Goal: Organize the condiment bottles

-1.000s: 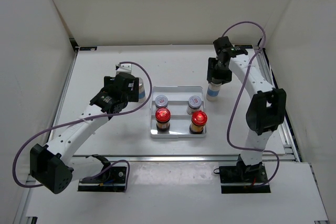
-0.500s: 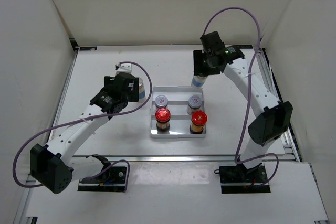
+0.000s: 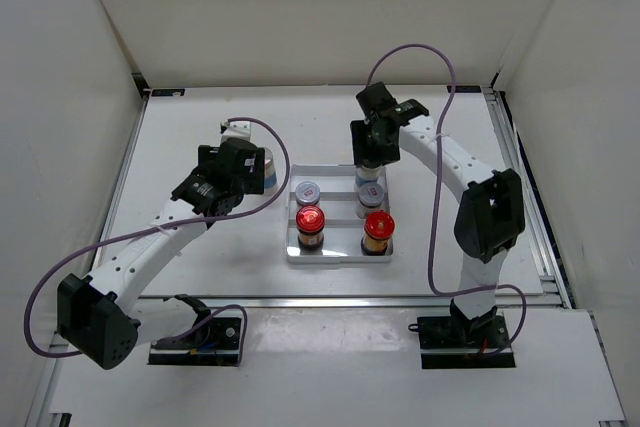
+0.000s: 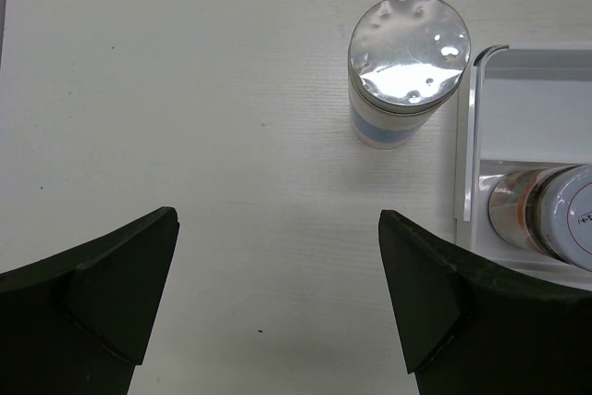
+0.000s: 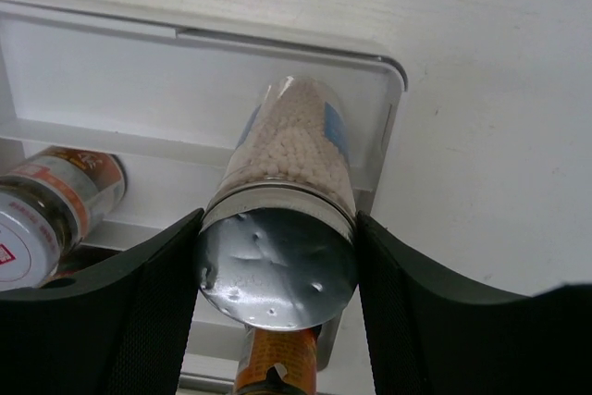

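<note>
The right arm has swung in from the right side of the white tabletop. Its right claw now hangs over the back right corner of the white rectangular stepped plastic tray. It is clamped on a tall clear grey-capped bottle with a blue label, held above the tray's rear step and not yet set down.

The left arm has not shifted. The left claw hovers with fingers spread wide, holding nothing. Beyond it a matching tall silver-topped bottle stands upright on the tabletop, just outside the tray's wall.

Two red-capped bottles of brown contents fill the front row. Two short silver-lidded jars with red marks sit behind them.

To place the bottle well, the right arm should probably keep it upright. It should lower it into the bare rear corner, clear of neighbouring jars, and release only once the base rests flat.
</note>
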